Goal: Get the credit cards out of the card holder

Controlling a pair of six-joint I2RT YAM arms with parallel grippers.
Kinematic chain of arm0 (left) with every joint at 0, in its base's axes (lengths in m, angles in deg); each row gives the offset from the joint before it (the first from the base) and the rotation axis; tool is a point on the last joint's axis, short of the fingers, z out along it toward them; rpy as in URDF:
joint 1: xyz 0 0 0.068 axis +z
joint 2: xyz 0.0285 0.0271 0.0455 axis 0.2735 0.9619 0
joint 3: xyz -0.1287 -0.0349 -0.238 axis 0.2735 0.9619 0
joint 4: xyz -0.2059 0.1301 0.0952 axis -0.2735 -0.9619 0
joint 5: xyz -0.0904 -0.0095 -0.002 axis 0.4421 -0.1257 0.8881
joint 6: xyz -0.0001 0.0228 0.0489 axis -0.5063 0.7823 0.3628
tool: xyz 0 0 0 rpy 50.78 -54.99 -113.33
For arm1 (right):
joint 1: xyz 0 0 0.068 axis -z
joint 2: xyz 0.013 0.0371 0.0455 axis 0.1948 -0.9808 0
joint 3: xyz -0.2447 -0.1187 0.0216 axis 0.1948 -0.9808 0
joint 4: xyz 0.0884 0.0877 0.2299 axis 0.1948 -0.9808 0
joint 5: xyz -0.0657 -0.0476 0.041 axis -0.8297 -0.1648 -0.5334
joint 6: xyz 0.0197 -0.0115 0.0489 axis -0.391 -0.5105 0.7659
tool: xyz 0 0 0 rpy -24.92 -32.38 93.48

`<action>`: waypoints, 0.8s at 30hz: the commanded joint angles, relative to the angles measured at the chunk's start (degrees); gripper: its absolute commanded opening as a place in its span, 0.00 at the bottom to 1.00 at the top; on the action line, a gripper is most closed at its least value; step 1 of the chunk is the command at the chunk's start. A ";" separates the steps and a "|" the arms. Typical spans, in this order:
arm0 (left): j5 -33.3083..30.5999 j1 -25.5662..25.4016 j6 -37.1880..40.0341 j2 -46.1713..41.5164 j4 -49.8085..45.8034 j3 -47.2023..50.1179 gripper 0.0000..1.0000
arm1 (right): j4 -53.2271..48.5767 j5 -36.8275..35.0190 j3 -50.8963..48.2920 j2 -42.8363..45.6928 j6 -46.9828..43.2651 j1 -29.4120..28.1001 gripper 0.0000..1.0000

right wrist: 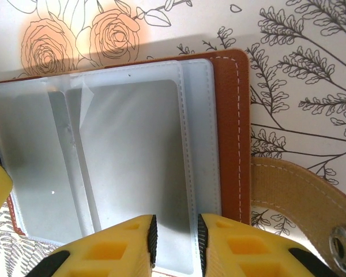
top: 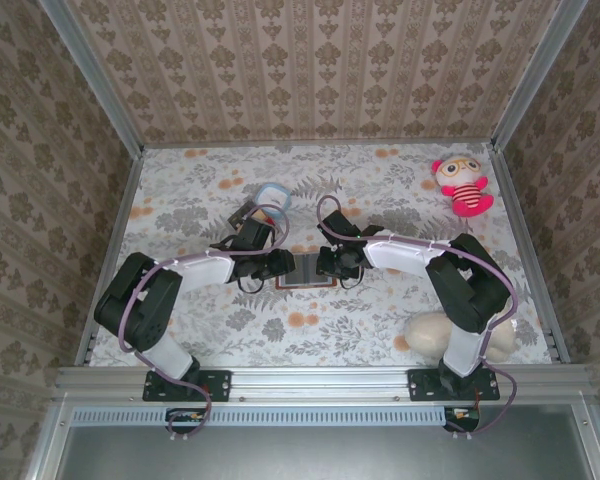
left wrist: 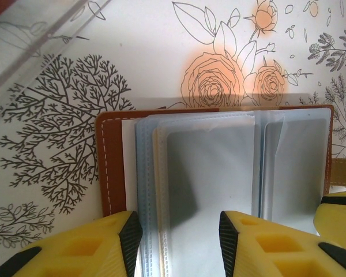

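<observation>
Floral table [top: 400, 190], arms folded inward, left claw [left wrist: 176, 242], right claw [right wrist: 177, 242] over card holder [top: 306, 270]

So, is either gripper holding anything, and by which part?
No, neither is. The left gripper and right gripper each straddle the near edge of the clear sleeves in the open card holder, the right more narrowly; no pinch shows.

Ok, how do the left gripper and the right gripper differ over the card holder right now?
The left gripper has its jaws wide apart; the right gripper has its jaws set narrowly. The left gripper is at the card holder's left half, the right gripper at its right half. Both have yellow fingers straddling the clear sleeves.
</observation>
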 commanded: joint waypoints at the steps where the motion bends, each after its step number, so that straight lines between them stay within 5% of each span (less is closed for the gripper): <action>1: -0.51 -0.28 0.13 1.31 -1.57 -0.37 0.43 | 1.37 1.43 -0.80 0.94 -0.10 -0.12 0.27; 15: -0.47 -0.28 0.84 1.40 -1.61 -0.35 0.38 | 14.09 11.95 -7.09 9.59 0.04 0.07 0.24; 24: 0.06 -0.28 0.93 1.12 -1.41 -0.59 0.37 | 20.24 16.74 -7.34 5.75 2.46 0.07 0.26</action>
